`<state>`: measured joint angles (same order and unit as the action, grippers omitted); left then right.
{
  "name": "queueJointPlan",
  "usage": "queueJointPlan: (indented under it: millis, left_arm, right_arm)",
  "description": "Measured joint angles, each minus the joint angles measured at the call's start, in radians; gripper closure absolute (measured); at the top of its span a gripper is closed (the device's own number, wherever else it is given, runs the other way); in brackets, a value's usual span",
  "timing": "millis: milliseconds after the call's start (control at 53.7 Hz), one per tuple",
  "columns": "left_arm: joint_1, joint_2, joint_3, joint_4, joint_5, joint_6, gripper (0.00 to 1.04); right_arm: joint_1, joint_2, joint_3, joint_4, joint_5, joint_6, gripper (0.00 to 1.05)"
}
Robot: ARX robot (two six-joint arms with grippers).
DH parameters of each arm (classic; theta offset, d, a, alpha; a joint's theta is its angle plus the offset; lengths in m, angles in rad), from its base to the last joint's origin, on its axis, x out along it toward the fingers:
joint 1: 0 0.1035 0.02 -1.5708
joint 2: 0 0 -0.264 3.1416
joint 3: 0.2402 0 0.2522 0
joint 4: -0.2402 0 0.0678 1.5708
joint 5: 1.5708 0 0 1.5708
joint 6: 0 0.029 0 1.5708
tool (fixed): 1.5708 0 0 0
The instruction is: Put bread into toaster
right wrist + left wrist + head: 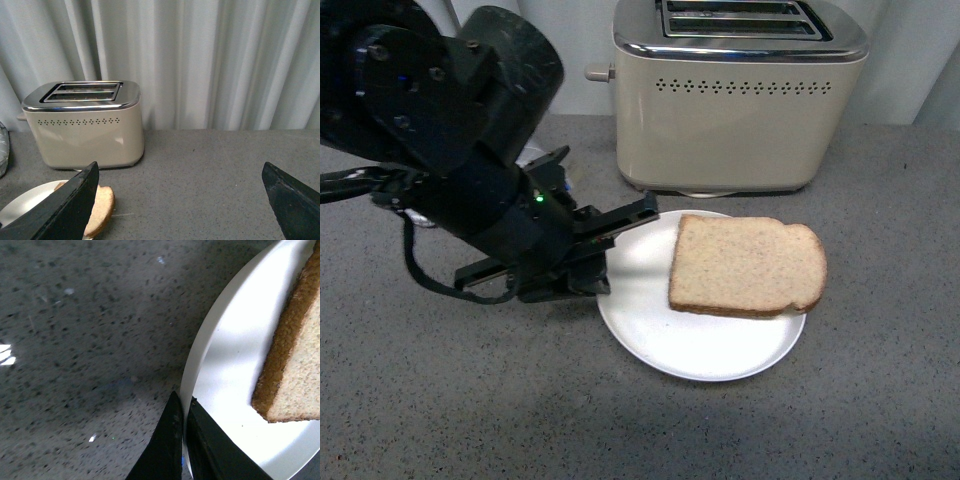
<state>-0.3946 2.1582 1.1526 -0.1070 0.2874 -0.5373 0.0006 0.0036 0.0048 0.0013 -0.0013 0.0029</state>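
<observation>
A grey tabletop [880, 400] is meeting a pale curtain [200, 60]. The bread [748, 266] is lying on a plate [650, 330] before the toaster [740, 110]. The left tool [183, 405] is pinching the plate's rim, nearly closed. The right tool [180, 167] is gaping wide, empty. Risk: tilting the plate would slide the overhanging bread off. Nothing is blocking the toaster.

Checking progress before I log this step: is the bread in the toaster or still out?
Out. The bread lies flat on the white plate in front of the toaster, with nothing sticking out of its slots.
</observation>
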Motion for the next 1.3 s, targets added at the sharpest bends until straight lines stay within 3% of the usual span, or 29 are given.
queueJointPlan:
  millis: [335, 559, 894, 988, 1043, 1099, 1174, 1248, 1304]
  left_arm:
    - [-0.046, 0.063, 0.077, -0.037, -0.018, 0.006, 1.01]
    - [-0.025, -0.005, 0.020, 0.068, -0.049, -0.011, 0.59]
    - [0.058, -0.441, -0.329, 0.351, -0.351, 0.055, 0.05]
    - [0.076, -0.565, -0.453, 0.429, -0.458, 0.071, 0.07]
    - [0.079, -0.681, -0.573, 0.552, -0.616, 0.123, 0.07]
    - [0.079, -0.745, -0.628, 0.603, -0.698, 0.143, 0.07]
    - [0.101, -0.755, -0.700, 0.805, -0.631, 0.239, 0.15]
    - [0.142, -0.764, -0.836, 1.108, -0.532, 0.409, 0.33]
    - [0.164, -0.805, -0.880, 1.156, -0.510, 0.462, 0.44]
  right_arm:
    - [0.000, 0.000, 0.000, 0.000, 0.000, 0.000, 0.10]
    - [0.000, 0.000, 0.000, 0.000, 0.000, 0.000, 0.10]
    - [0.000, 0.000, 0.000, 0.000, 0.000, 0.000, 0.10]
    - [0.000, 0.000, 0.000, 0.000, 0.000, 0.000, 0.10]
    - [0.000, 0.000, 0.000, 0.000, 0.000, 0.000, 0.10]
    - [0.000, 0.000, 0.000, 0.000, 0.000, 0.000, 0.10]
    - [0.000, 0.000, 0.000, 0.000, 0.000, 0.000, 0.10]
    - [0.000, 0.000, 0.000, 0.000, 0.000, 0.000, 0.10]
    - [0.000, 0.001, 0.000, 0.000, 0.000, 0.000, 0.10]
